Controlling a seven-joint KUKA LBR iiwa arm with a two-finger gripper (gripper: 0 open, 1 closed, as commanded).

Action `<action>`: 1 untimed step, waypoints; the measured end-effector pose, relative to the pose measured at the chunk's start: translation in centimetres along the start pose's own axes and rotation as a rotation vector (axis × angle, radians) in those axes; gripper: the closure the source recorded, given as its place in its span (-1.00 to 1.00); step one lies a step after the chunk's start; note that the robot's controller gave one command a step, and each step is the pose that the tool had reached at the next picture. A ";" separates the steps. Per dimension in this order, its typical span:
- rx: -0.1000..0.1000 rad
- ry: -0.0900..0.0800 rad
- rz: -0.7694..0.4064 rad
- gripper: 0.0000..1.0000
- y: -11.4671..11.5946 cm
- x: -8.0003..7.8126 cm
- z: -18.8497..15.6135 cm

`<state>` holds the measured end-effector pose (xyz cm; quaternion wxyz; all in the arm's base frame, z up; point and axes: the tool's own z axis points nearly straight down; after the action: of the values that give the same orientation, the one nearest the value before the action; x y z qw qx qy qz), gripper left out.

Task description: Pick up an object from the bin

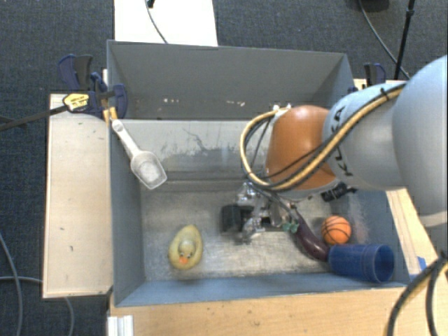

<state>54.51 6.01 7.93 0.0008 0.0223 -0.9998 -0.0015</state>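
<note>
Far left, a white scoop (137, 157) leans against the left wall of the bin (224, 75), well clear of the action. Next along, a yellow rubber duck (185, 247) sits on the floor at front left, alone and apart from the arm.

Mid-bin, the gripper (248, 225) is down low, near the floor. Can't tell if it's released or clenched; the wrist and its cables hide that. A dark block (231, 218) sits right at its left side. It could be a bin item or part of the tool, unclear, and nothing is visibly held.

Right of it, just beside the gripper, lies a purple eggplant-shaped toy (309, 243). Past that is a small orange ball (337, 229), then a blue cup (364, 262) on its side in the front right corner.

Step, as I read it: end of the descent, at grasp height, pick not confirmed. The likely target is the dark block if it's loose, otherwise the purple toy is the nearest thing.

The next move calls for closing firmly on whatever sits at the tip and lifting straight up. It should keep clear of the purple toy and ball so they don't get dragged, then check something actually came up.
</note>
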 end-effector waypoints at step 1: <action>0.000 0.000 0.001 1.00 0.0 0.0 0.0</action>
<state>54.51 6.01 7.92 0.0008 0.0216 -0.9998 -0.0016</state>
